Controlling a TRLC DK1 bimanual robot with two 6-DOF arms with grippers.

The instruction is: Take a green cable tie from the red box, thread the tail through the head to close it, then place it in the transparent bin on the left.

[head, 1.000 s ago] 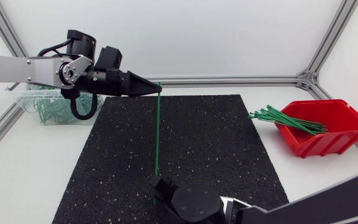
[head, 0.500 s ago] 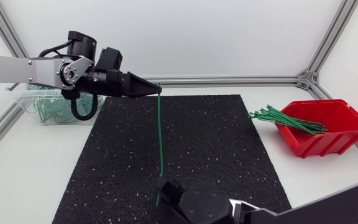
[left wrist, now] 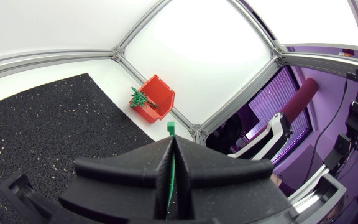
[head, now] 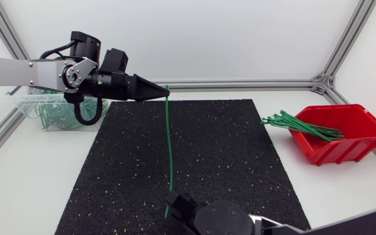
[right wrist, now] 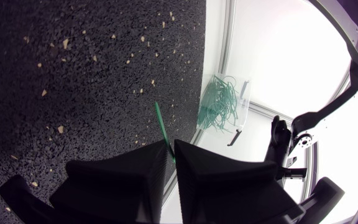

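1. Left gripper: is clamping the head end of the green cable tie at 11 o'clock above the black mat. It is unmoved over the last second.
2. Right gripper: is probably pinching the tail, though its wrist view shows the contact poorly. It has been drawing toward 6 o'clock, and the tie is now bowing slightly.
3. Meaning: the tie is hanging stretched between both grippers, with no loop formed and threading not yet begun.
4. Red box: is sitting at 3 o'clock.
5. Transparent bin: is waiting at 10 o'clock.
6. Writing: none is showing legibly.
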